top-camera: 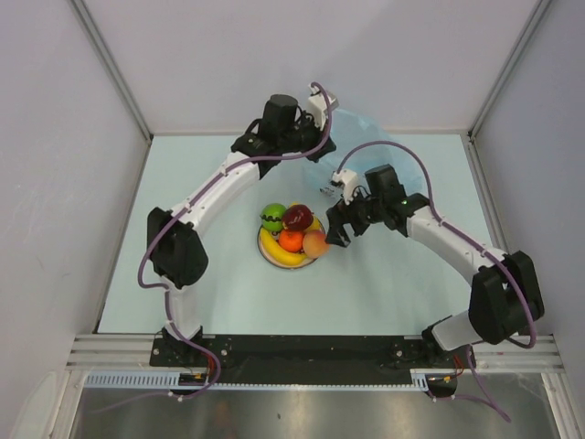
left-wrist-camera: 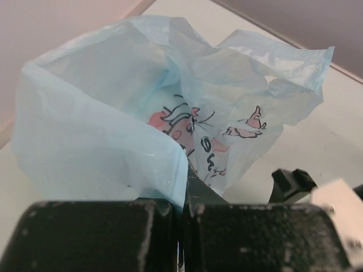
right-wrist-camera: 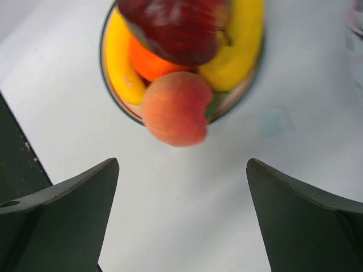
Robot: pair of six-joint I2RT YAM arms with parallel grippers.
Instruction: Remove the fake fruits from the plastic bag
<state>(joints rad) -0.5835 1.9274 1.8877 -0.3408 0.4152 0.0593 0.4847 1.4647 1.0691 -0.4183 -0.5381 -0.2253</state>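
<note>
The fake fruits are piled on a round plate (top-camera: 263, 249) at the table's middle: a green one (top-camera: 272, 216), a dark red apple (top-camera: 298, 216), an orange (top-camera: 291, 240), a banana (top-camera: 283, 258) and a peach-coloured one (top-camera: 316, 243) at the plate's right edge. In the right wrist view the peach-coloured fruit (right-wrist-camera: 174, 109) lies just ahead of my right gripper (right-wrist-camera: 181, 175), which stands wide open and empty over bare table. My left gripper (left-wrist-camera: 184, 207) is shut on a fold of the light-blue plastic bag (left-wrist-camera: 113, 124) at the back. Inside the bag I see no fruit.
The bag (top-camera: 375, 151) is held up crumpled above the table, just right of the middle, near the back wall. White walls close in the left, right and back sides. The right arm's elbow (top-camera: 503, 297) stands at the near right.
</note>
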